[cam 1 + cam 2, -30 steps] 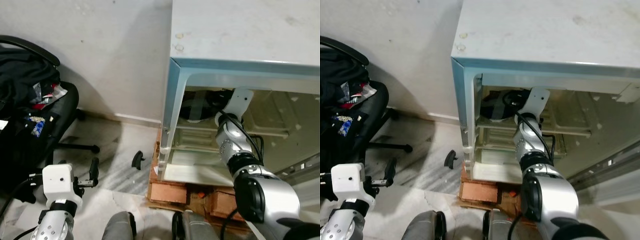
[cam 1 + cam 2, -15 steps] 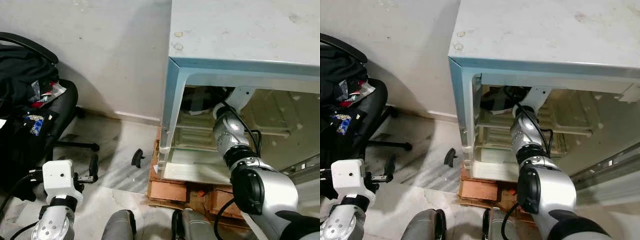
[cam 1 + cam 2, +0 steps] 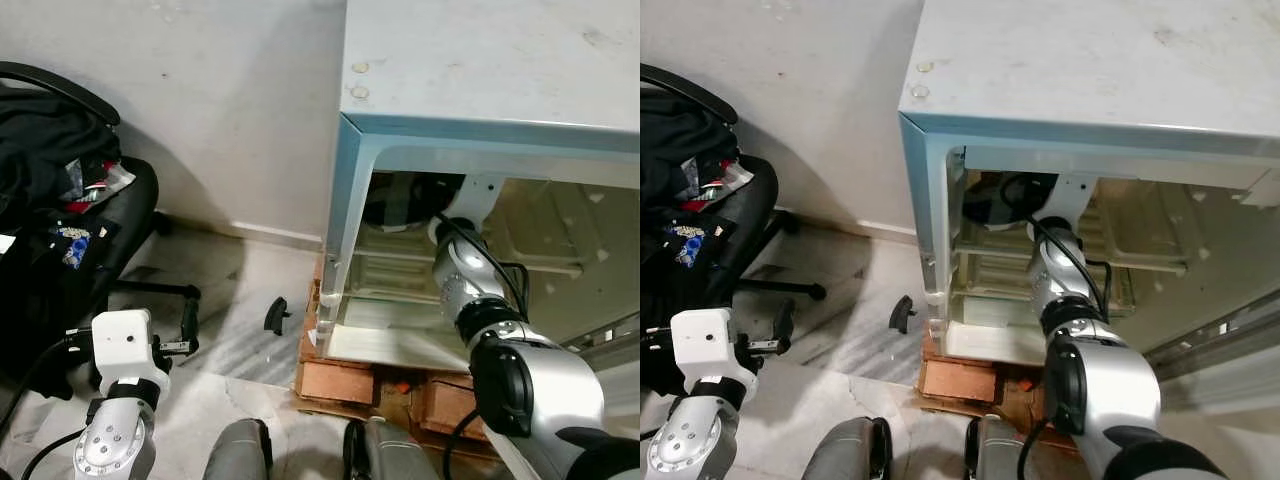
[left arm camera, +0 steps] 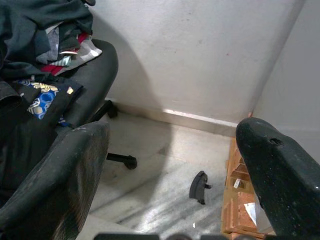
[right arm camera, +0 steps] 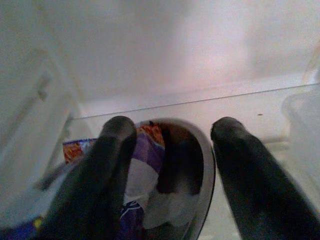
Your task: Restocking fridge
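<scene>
The white fridge stands open in front of me. My right arm reaches into its upper shelf, and the fridge top hides that hand in the eye views. In the right wrist view my right gripper is open, its fingers held apart just over a grey bowl on the glass shelf. The bowl holds a purple, white and orange packet. Nothing sits between the fingers. My left gripper hangs low at my left side, open and holding nothing.
A black office chair piled with clothes stands on the left by the wall. A small black part lies on the marble floor. The fridge rests on bricks. My feet are close to them.
The right arm has stayed inside the upper shelf with only a slight shift. The left arm has drifted a little to the right; its fingers remain apart.
</scene>
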